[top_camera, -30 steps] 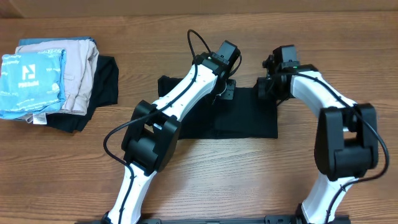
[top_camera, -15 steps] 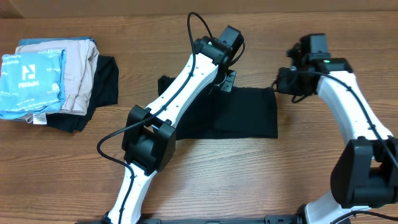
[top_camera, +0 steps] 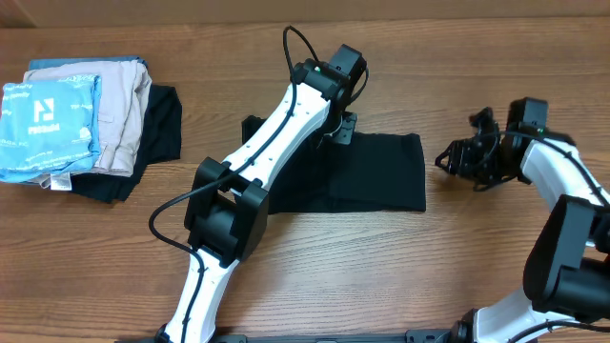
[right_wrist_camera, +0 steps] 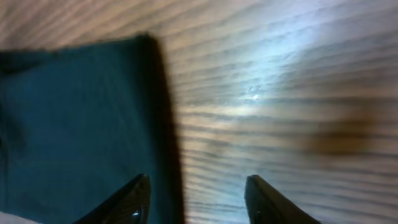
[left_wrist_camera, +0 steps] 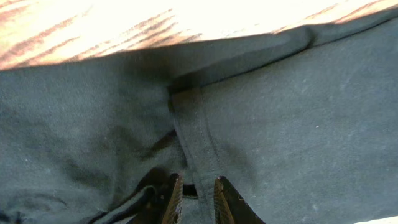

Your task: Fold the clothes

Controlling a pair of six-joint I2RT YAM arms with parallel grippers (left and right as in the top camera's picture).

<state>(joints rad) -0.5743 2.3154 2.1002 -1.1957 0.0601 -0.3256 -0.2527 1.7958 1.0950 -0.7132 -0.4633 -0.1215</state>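
**Black T-shirt lies folded across mid-desk, one claw at its far edge, the other off to the side**

Taking 12 o'clock as the side of the desk (top_camera: 315,276) farthest from the robot, the black T-shirt (top_camera: 381,176) lies flat at the centre, folded into a broad rectangle. Its long axis runs from 9 o'clock to 3 o'clock. A small flap of cloth juts out at the 10 o'clock corner. I cannot tell which end holds the collar.

The left arm reaches across the shirt from 7 o'clock. The left claw (top_camera: 340,131) is raised over the shirt's 12 o'clock edge. Up close, its fingers (left_wrist_camera: 173,196) stand a narrow gap apart, with a stitched hem running between them. Whether they pinch the cloth I cannot tell.

The right claw (top_camera: 456,158) hangs over bare wood just beyond the shirt's 3 o'clock edge. Its fingers are spread wide with nothing between them. From its own camera, one finger sits over the shirt's edge and the other over the wood.

Well apart at 9 o'clock sits a pile of folded clothes. A light blue garment (top_camera: 48,129) with a white logo is on top. A beige garment (top_camera: 119,110) lies just beside it, and dark cloth shows underneath.
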